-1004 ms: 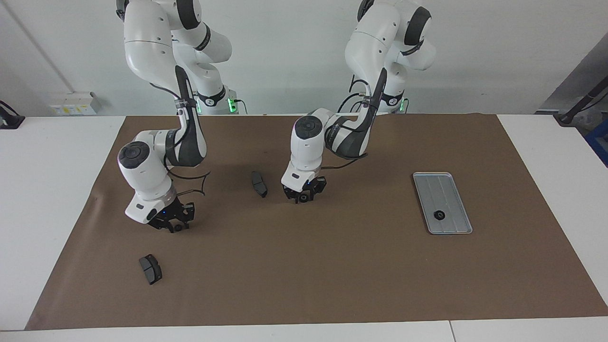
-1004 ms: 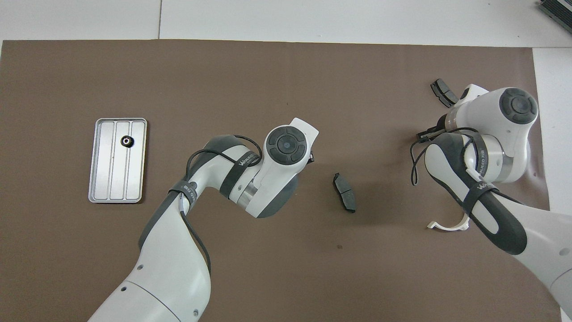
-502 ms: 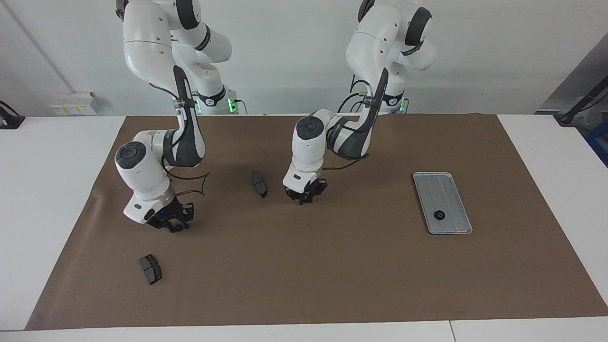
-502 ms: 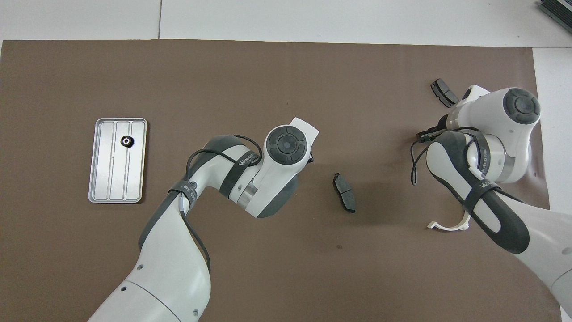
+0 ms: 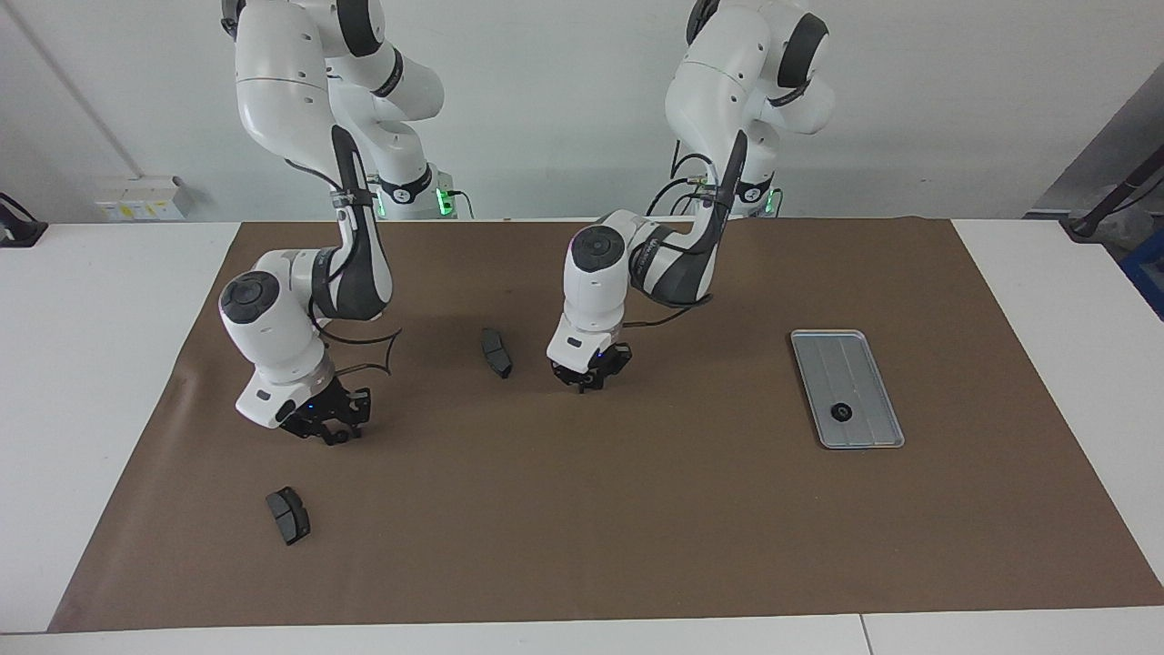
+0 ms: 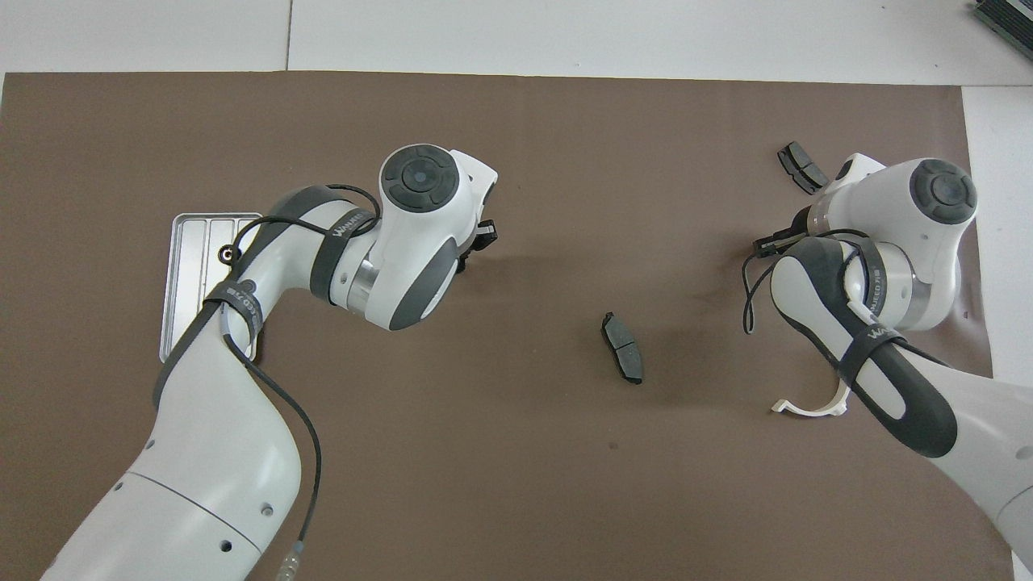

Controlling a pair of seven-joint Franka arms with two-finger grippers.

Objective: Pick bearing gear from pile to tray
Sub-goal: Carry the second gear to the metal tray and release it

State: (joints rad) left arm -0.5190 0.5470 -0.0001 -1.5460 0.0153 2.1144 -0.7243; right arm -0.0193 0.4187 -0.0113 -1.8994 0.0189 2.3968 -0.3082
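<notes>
Overhead, the left gripper (image 6: 483,236) has just swung toward the tray (image 6: 190,258) at its 9 o'clock, so probably a delivery. Can't tell if it's pinching anything. One gear (image 5: 842,412) already lies in the tray. The right gripper (image 5: 329,429) waits, its grip unclear.

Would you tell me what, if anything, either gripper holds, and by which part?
Whether the left gripper holds anything, and if so what and by which part, cannot be told; the right gripper does not show what lies within it.
</notes>
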